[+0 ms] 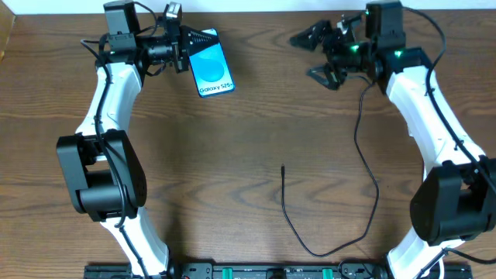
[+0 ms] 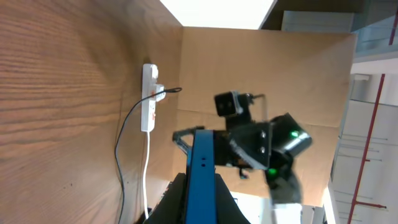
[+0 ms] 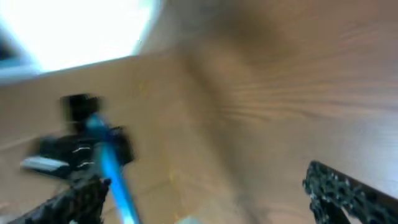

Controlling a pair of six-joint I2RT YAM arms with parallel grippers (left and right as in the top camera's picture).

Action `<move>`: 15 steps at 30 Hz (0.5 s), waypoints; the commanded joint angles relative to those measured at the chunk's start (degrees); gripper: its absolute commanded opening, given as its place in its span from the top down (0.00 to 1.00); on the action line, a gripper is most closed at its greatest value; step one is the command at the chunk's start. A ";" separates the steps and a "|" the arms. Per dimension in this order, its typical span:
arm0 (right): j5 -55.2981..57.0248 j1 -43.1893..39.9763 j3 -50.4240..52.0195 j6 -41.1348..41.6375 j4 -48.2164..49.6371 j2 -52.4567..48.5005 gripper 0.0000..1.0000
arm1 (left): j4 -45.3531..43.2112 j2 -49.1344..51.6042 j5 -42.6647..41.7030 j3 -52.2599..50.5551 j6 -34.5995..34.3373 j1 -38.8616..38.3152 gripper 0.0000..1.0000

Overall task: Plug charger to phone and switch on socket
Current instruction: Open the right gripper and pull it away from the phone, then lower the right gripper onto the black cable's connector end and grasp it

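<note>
The phone [image 1: 211, 67] has its bright blue screen facing up at the back left, and my left gripper [image 1: 184, 51] is shut on its left edge. From the left wrist the phone [image 2: 202, 177] shows edge-on as a blue strip between the black fingers [image 2: 177, 202]. The charger [image 1: 370, 201] is a thin black cable looping over the table, and its plug tip [image 1: 283, 167] lies free at the middle. The white socket [image 2: 148, 96] lies far off by the cardboard wall, with the black cable [image 2: 121, 140] leading from it. My right gripper [image 1: 314, 56] hovers open at the back right, holding nothing.
A brown cardboard wall [image 2: 261, 68] stands at the table's right side. A white lead [image 2: 147, 168] runs from the socket toward the camera. The right wrist view is blurred; it shows its wide-apart fingers [image 3: 348, 193] and the phone [image 3: 112, 171] as a blue streak.
</note>
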State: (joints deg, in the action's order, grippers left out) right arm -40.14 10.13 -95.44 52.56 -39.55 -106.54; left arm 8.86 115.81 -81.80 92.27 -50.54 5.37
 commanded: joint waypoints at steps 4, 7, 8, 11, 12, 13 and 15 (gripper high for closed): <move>20.00 4.96 -9.35 -17.55 -15.78 0.46 0.01 | -0.11 -1.44 0.83 0.46 1.22 0.39 0.93; 21.42 8.17 -8.52 -18.82 -22.82 0.26 0.01 | -0.09 -1.44 1.73 0.46 1.20 0.42 0.93; 21.90 9.11 -8.17 -18.80 -24.35 0.20 0.01 | -0.09 -1.44 1.73 0.46 1.20 0.42 0.93; 23.56 12.98 -5.79 -18.78 -28.63 0.09 0.01 | -0.09 -1.44 1.70 0.46 1.25 0.39 0.93; 23.80 13.84 -5.22 -18.78 -29.29 0.09 0.01 | -0.09 -1.44 1.70 0.46 1.25 0.42 0.93; 24.20 15.39 -3.67 -18.75 -29.99 0.09 0.01 | -0.09 -1.44 1.70 0.46 1.25 0.42 0.93; 24.22 16.92 -1.42 -18.73 -29.94 0.09 0.01 | 0.09 -1.44 1.68 0.46 1.25 0.42 0.93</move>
State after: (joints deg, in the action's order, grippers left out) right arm -18.09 24.73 -99.94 35.27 -68.99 -106.34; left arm 8.88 115.81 -79.11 92.27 -49.63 5.48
